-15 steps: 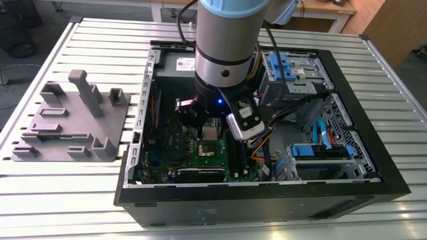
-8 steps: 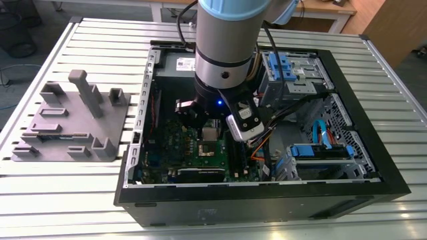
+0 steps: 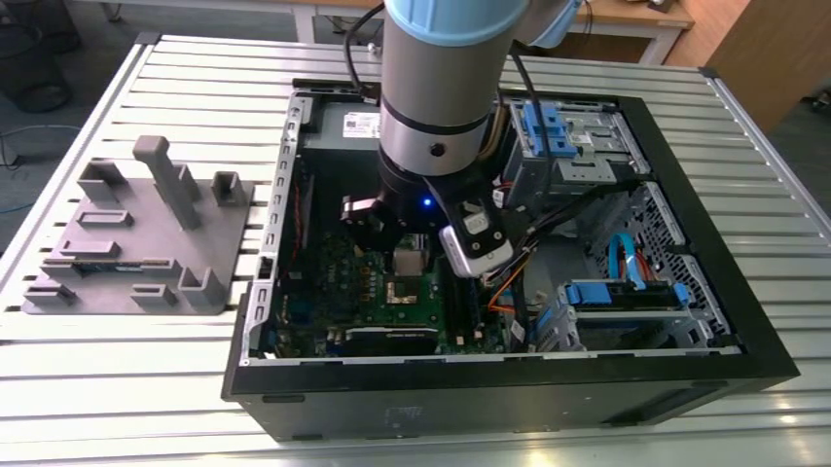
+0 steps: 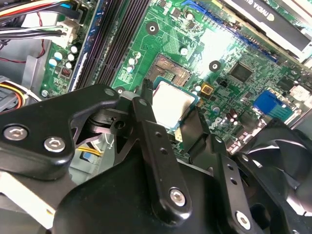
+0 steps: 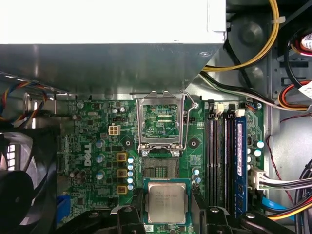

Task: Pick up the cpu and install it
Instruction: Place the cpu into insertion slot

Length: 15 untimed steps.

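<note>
1. The end effector (image 4: 171,111) is closed on the cpu (image 4: 173,103). Its two fingers (image 4: 146,114) press opposite edges and stand no wider apart than the chip. The hold looks square, so steady pressure should keep the chip from tipping.
2. The cpu hangs over the green circuit board (image 5: 97,146) inside the open computer case (image 3: 520,399), which sits on the slatted tabletop (image 3: 130,389). In the first wrist view the chip is just beside the dark socket (image 5: 158,168) and not yet in it.
3. The socket's metal frame (image 5: 161,122) is hinged up on the side of the socket away from the chip, so the way in looks free.
4. For this step, I would keep the chip flat and parallel to the board. All four of its edges should be square with the socket before it comes any lower.
5. Which corner of the chip matches which corner of the socket cannot be told from these pictures, so the orientation needs checking.
6. The socket contacts are likely delicate, so a straight drop is safer than sliding the chip in sideways.
7. The memory slots (image 5: 222,161) run close beside the socket, and the fingers need to stay clear of them.
</note>
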Available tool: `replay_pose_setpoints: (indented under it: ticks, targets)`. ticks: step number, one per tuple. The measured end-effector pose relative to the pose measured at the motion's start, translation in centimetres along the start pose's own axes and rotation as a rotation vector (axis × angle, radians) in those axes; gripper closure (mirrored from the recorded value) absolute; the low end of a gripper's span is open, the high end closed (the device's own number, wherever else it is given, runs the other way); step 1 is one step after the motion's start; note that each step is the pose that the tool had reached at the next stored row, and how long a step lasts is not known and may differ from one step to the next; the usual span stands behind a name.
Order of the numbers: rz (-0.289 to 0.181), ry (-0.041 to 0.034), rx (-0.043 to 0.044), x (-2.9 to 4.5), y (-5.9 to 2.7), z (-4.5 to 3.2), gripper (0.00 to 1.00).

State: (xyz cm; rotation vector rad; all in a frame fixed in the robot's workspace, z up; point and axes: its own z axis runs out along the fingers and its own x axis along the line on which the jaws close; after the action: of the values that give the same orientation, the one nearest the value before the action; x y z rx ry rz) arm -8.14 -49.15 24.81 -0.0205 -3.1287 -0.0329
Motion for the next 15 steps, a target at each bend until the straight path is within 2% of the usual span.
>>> replay_pose_setpoints:
  ticks: [8, 15]
  targets:
    - [0.000, 0.0000, 0.0006, -0.01, -0.01, 0.73, 0.53]
    - [0.000, -0.0001, 0.0005, -0.01, -0.02, 0.85, 0.53]
